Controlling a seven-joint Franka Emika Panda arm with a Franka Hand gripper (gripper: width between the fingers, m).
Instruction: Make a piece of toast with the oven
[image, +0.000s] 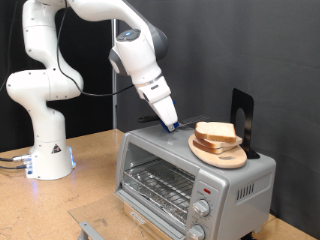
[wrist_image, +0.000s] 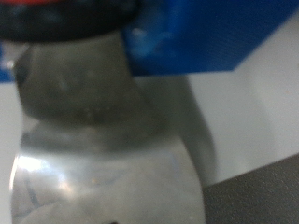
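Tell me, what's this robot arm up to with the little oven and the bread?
The white robot arm reaches down so its gripper sits at the top of the silver oven, just beside a round wooden plate that rests on the oven's roof. Two slices of bread lie stacked on that plate. The gripper holds a metal spatula. The oven's glass door is open, with only the wire rack visible inside.

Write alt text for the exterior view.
A white robot arm lowers its gripper onto the top of a silver toaster oven, beside bread slices stacked on a wooden plate. The oven's glass door is open, rack bare.
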